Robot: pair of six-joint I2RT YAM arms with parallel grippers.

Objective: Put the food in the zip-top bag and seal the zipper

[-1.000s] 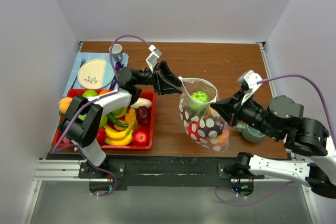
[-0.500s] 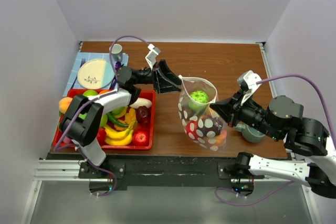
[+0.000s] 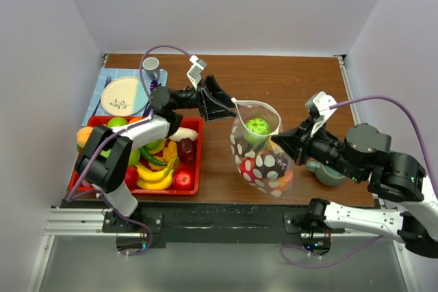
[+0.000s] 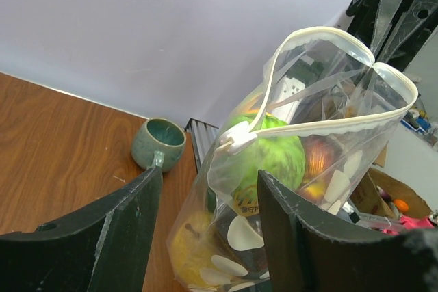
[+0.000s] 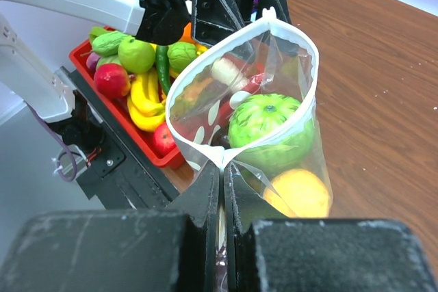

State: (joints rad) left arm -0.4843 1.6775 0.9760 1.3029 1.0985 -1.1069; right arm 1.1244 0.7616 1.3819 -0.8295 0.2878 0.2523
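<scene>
White walls close round a brown wooden surface [image 3: 301, 80]; the zip-top bag [image 3: 246, 150] stands upright at its middle, between the two arms, its mouth gaping. Right claw [image 3: 279, 143] is pinched together on the bag's rim at the corner nearest it, holding that edge up; the zipper [image 4: 342, 122] runs away from its fingertips in an open loop. Left claw [image 3: 222, 102] has its fingers spread wide, just short of the opposite corner of the mouth; the white slider [image 4: 236, 143] hangs right ahead of it, and whether it touches I cannot tell. Inside the bag, below both claws, lie a green fruit [image 3: 258, 126], a dark plum [image 3: 265, 163] and an orange one [image 5: 298, 193]. Behind the left claw, under its arm, a red tray [image 3: 198, 155] holds bananas [image 3: 154, 177], a red apple [image 3: 182, 180] and other food; a teal mug [image 4: 159, 143] sits beyond the bag from it.
</scene>
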